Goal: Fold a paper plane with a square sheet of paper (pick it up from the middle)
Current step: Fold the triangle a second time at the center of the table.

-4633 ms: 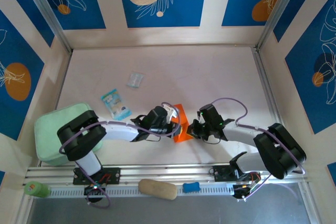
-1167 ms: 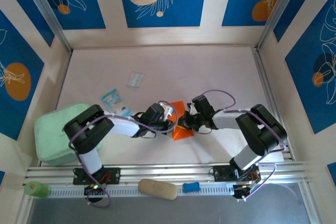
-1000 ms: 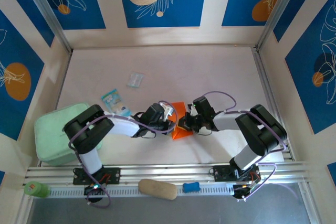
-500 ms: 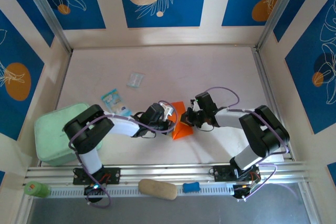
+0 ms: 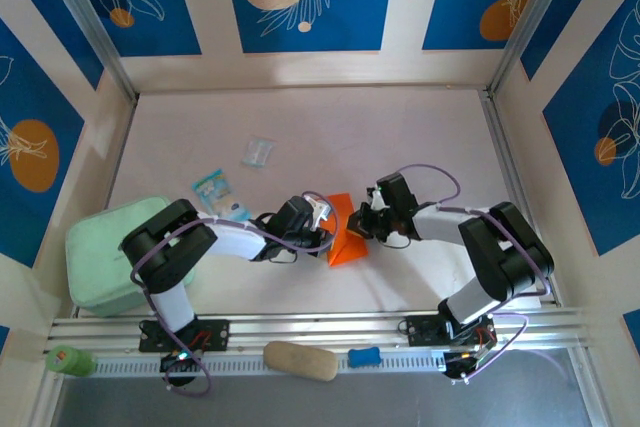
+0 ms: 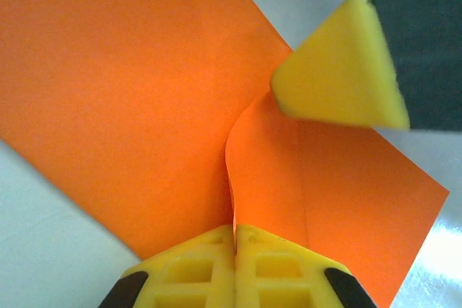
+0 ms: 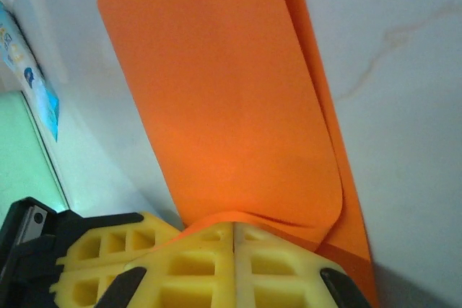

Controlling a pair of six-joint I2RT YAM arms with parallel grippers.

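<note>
The square sheet of paper (image 5: 343, 239), long axis 12-to-6, sits between both arms, left jaws pinching it from 9 o'clock, shut right jaws pressing on it from 3.

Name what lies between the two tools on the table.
The orange sheet of paper, pinched by the left tool and pressed by the right tool, as the top external view shows.
</note>
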